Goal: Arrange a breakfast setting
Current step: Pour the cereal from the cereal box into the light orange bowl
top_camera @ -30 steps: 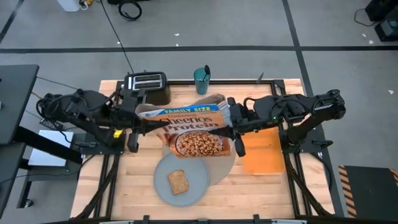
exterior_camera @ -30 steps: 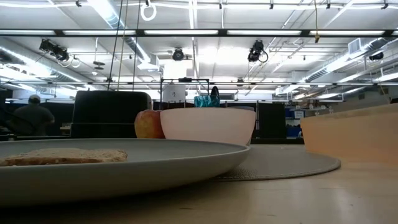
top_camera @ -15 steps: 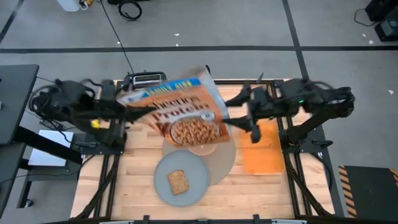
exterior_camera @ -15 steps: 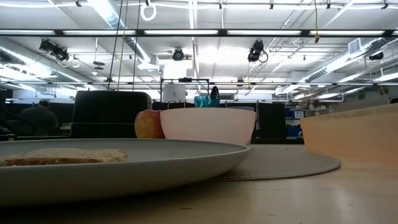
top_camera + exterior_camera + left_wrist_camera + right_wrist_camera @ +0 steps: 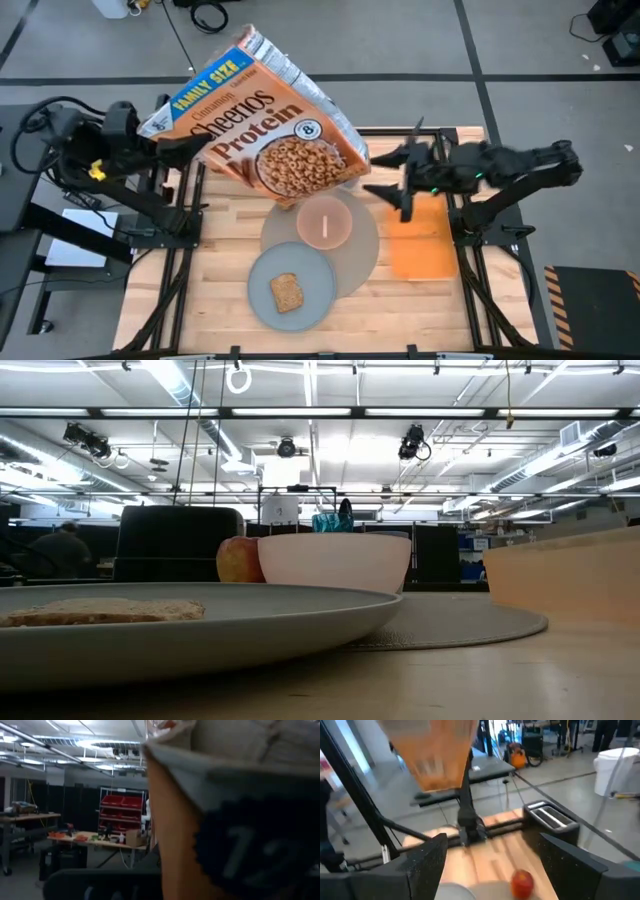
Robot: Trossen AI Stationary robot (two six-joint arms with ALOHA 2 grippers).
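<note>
While the left gripper (image 5: 185,148) pinches the big orange cereal box (image 5: 262,125) by one end, the box hangs tilted above the translucent pink bowl (image 5: 325,221). The bowl sits on the large round grey-beige placemat (image 5: 365,245), with the grey round plate (image 5: 290,290) and toast slice (image 5: 287,292) overlapping its near edge. The right gripper (image 5: 392,185), fingers spread and holding nothing, hovers beside the bowl, over the orange rectangular mat (image 5: 423,243). Box lettering reads "FAMILY SIZE", "Cinnamon", "Cheerios Protein". The red apple (image 5: 522,882) lies near the black toaster (image 5: 553,821).
</note>
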